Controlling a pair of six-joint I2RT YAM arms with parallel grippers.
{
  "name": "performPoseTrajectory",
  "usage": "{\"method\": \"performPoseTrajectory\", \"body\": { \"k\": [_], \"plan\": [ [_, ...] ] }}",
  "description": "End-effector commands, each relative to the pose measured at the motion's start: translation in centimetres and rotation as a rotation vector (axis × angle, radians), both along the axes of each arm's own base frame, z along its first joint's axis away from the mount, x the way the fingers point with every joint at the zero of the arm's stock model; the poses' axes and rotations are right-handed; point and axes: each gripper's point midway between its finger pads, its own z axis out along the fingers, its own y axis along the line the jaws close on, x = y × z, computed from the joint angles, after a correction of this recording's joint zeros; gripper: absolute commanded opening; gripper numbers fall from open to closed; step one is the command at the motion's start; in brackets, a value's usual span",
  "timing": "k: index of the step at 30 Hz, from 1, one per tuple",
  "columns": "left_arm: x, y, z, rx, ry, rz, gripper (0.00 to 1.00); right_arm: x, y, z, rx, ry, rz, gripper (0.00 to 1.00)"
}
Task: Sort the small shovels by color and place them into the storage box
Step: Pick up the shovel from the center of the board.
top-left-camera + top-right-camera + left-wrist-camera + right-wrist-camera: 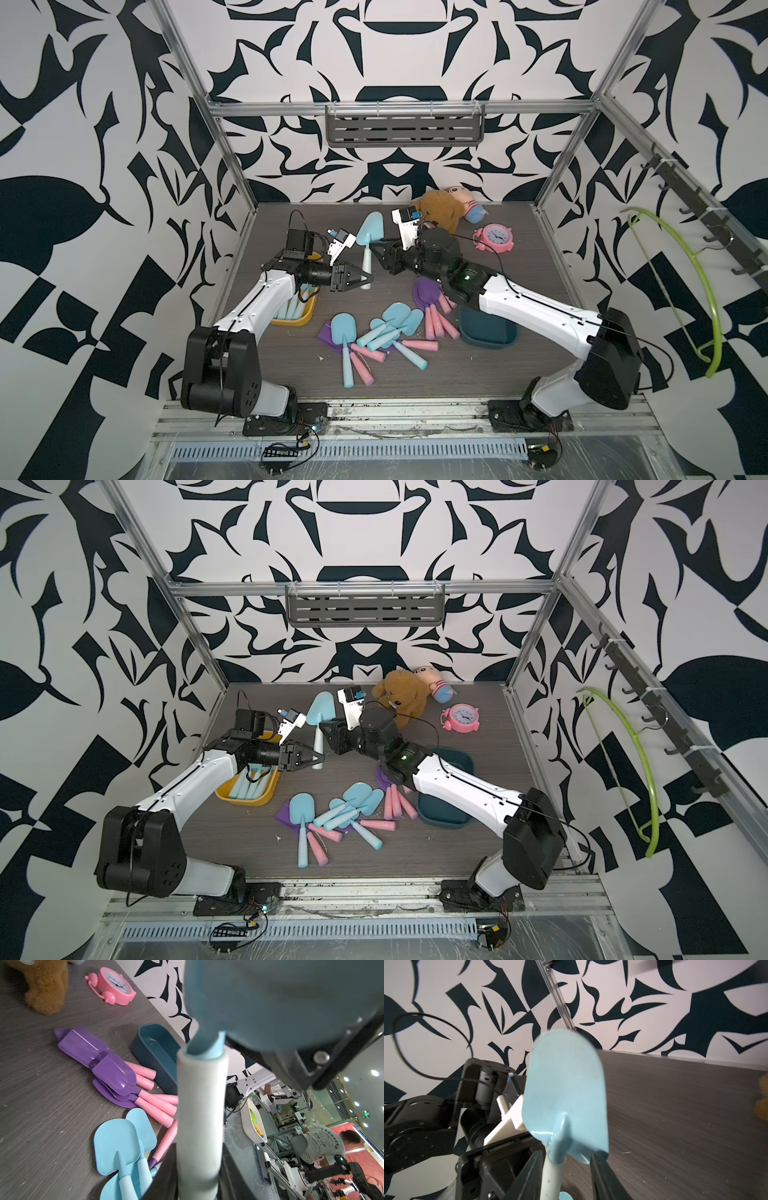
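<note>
Blue shovel [370,226] was held off the tabletop [478,365]. Left gripper [368,277] fingers clenched its handle end; right gripper [376,251] fingers stood released around the neck. Judged light, stiff and slick; the handle grips best.

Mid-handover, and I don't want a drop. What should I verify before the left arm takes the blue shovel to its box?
1. Left gripper clamped on blue shovel handle: ok.
2. Right gripper jaws parted: ok.
3. Right gripper clear of the shovel: not ok, jaws straddle its neck.
4. Yellow box shows only blue handles: ok.
5. Room in yellow box: cannot tell, left arm covers it.
</note>
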Motion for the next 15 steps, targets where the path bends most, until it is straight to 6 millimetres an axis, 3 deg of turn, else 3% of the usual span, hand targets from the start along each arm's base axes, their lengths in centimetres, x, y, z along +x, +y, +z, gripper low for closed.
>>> {"method": "performPoseTrajectory", "body": {
  "k": [1,5,15],
  "plan": [
    [-1.6,0.1,2.6,-0.093,-0.075,-0.074,0.00,-1.5,0.1,4.2,0.071,-0.118,0.150,0.42],
    [-2.2,0.1,3.1,-0.124,-0.078,-0.095,0.00,-1.7,0.0,5.5,0.102,-0.142,0.239,0.42],
    [-2.7,0.2,3.4,-0.147,-0.097,-0.111,0.00,0.7,-2.7,6.2,0.084,-0.156,0.184,0.42]
  ]
}}
